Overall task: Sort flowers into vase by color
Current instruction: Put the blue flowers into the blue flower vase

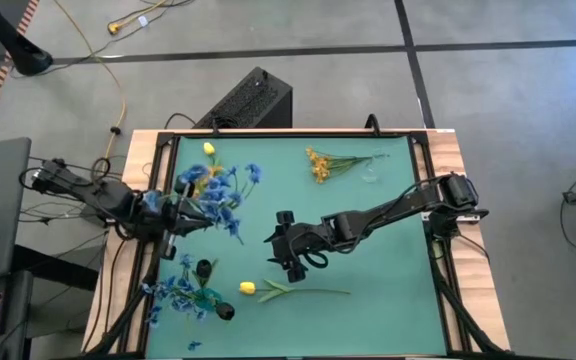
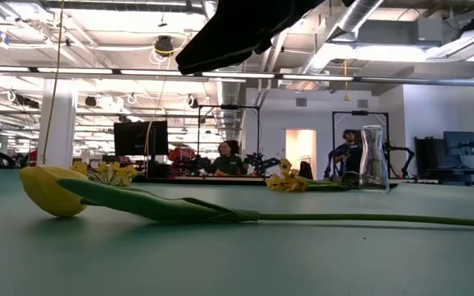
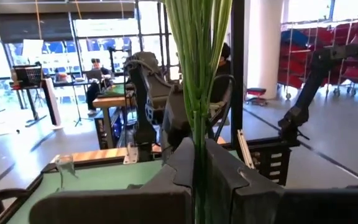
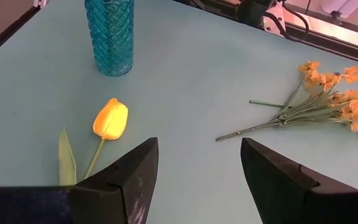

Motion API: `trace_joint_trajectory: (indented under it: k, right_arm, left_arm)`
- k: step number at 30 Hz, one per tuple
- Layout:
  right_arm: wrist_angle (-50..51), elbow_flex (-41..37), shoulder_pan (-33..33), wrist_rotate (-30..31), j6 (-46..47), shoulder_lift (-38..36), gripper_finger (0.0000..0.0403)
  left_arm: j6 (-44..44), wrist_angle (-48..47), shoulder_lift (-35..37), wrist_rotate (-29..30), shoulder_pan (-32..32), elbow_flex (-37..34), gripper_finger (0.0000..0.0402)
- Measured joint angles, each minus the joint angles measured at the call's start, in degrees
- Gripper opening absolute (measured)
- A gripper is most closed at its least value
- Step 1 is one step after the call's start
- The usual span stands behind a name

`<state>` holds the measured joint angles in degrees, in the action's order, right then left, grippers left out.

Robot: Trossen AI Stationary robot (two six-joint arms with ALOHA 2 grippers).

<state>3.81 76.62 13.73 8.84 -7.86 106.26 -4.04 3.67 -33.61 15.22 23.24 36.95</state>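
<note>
My left gripper is at the table's left side, shut on a bunch of blue flowers. My right gripper hangs open over mid-table, above and just behind a yellow tulip that lies flat on its side. A blue-teal ribbed vase stands beyond the tulip. Loose yellow-orange flowers lie on the mat. A second yellow-orange bunch lies near the far edge beside a clear glass vase. More blue blossoms are by the blue vase. My left gripper pinches the green stems of the blue flowers between its two fingers. The stems rise in one tight bundle out of the fingers. The blossoms are above the left wrist view's top edge.
A yellow bud lies near the far left corner. Two dark round heads sit by the blue vase. A black rail frames the green mat. There is bare mat on the right half. People sit in the room beyond.
</note>
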Motion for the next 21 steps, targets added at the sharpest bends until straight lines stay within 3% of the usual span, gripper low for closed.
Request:
trace_joint_trajectory:
  k: [5,16,18,21]
  right_arm:
    - [-4.3,-0.1,0.9,-2.4,-0.1,2.7,0.0253]
    - [-34.9,0.2,1.6,-13.1,-1.5,16.5,0.0253]
    - [-41.1,1.8,1.4,-13.5,0.4,19.7,0.0255]
    - [-42.7,6.4,0.9,-14.0,3.3,23.9,0.0262]
  left_arm:
    - [1.2,0.2,0.0,-0.6,0.0,1.1,0.0002]
    - [1.7,-0.3,0.0,-3.0,0.0,3.5,0.0002]
    - [1.7,-0.4,0.0,-3.0,0.0,3.5,0.0002]
    - [1.7,-0.4,0.0,-3.0,0.0,3.5,0.0002]
